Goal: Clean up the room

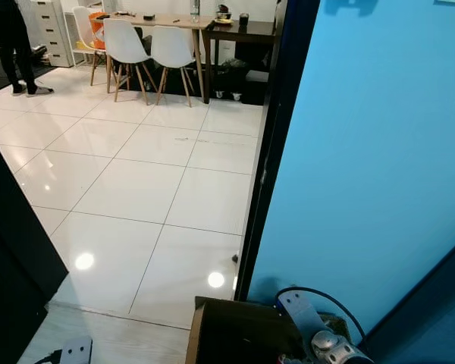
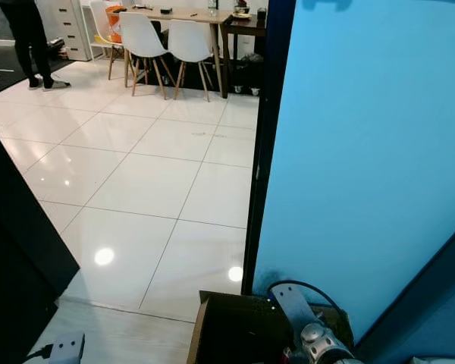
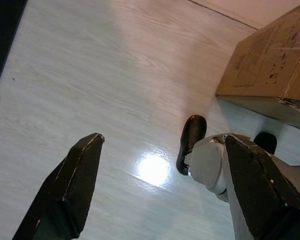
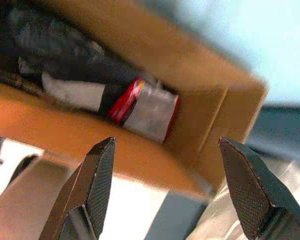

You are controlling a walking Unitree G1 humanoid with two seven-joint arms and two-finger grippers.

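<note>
Your right tool [image 4: 165, 195] hangs open over the cardboard box [image 4: 140, 75] by the blue wall [image 1: 379, 152]; left tool [image 3: 160, 195] open above floor [image 1: 136, 182]. Chairs [image 1: 148, 49] and a person [image 1: 15, 45] stand far off.

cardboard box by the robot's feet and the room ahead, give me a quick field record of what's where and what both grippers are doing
box: open cardboard box low in front of the robot, beside the blue wall
box contents: red and silver packet among dark items
right gripper: open, empty, over the box
left gripper: open, empty, above the pale floor
far room: white chairs at a wooden table
person: standing far left
</note>
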